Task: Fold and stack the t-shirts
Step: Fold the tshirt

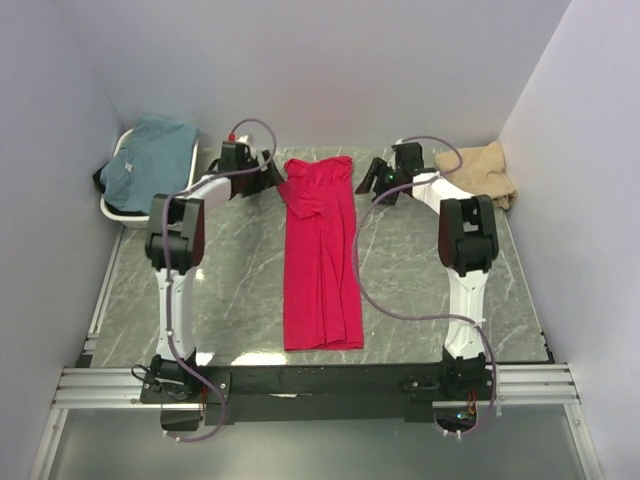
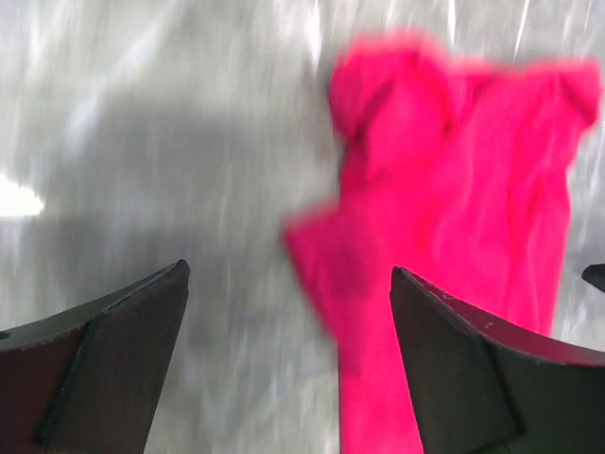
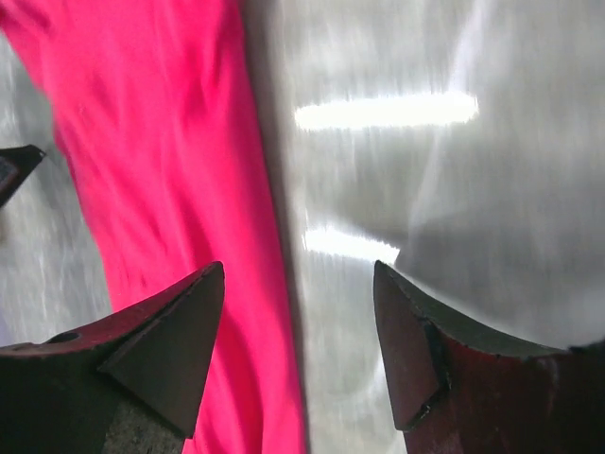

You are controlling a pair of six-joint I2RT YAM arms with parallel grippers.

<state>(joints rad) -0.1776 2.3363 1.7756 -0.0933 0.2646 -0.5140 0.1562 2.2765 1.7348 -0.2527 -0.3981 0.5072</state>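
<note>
My left claw (image 2: 288, 274) and right claw (image 3: 298, 270) both gape apart, empty, flanking the far end of the red t-shirt (image 1: 322, 255), which lies folded lengthwise mid-surface (image 1: 420, 290); teal t-shirt (image 1: 150, 160) far left, tan t-shirt (image 1: 485, 170) far right.

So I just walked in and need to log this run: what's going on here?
Two robot arms are folding t-shirts. The bright crimson red cloth t-shirt lies in the middle of the grey marbled table, folded lengthwise into a long strip. The left gripper and right gripper flank its far end, both open, holding nothing. The dusty teal blue t-shirt sits bunched in the white oval basket at far left; the tan beige t-shirt lies folded at far right. Nothing is stacked yet.
</note>
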